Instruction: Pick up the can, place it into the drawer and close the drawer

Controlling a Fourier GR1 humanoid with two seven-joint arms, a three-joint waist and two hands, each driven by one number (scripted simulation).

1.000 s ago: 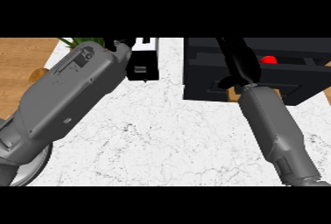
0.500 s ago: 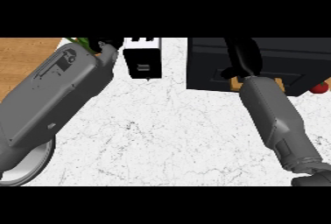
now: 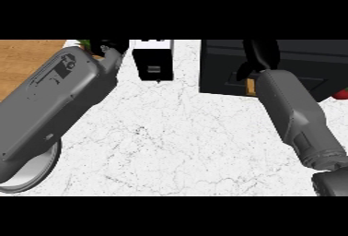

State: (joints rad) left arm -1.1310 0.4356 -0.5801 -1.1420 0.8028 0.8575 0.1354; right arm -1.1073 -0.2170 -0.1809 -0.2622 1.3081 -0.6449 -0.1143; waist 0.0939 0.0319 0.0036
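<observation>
The white marble counter [image 3: 176,138] fills most of the head view, with a strip of wooden surface [image 3: 27,60] at the upper left. The left forearm [image 3: 51,106] lies broad and grey across the left side, reaching up toward the top edge, where only a bit of the black left hand [image 3: 108,46] shows beside something green; whether its fingers are open or curled cannot be told. Under that forearm, at the lower left, the rim of a grey plate [image 3: 31,177] peeks out. The right forearm [image 3: 296,115] runs from the lower right corner up to the black right hand [image 3: 259,57], which lies over the dark drawer [image 3: 224,69] at the upper right; the hand blends into the dark box, so its grip cannot be told either. A small black and white box [image 3: 154,60] stands on the counter between the two arms, near the top edge. A sliver of red, which may be the can [image 3: 341,94], shows at the right edge just beside the drawer.
</observation>
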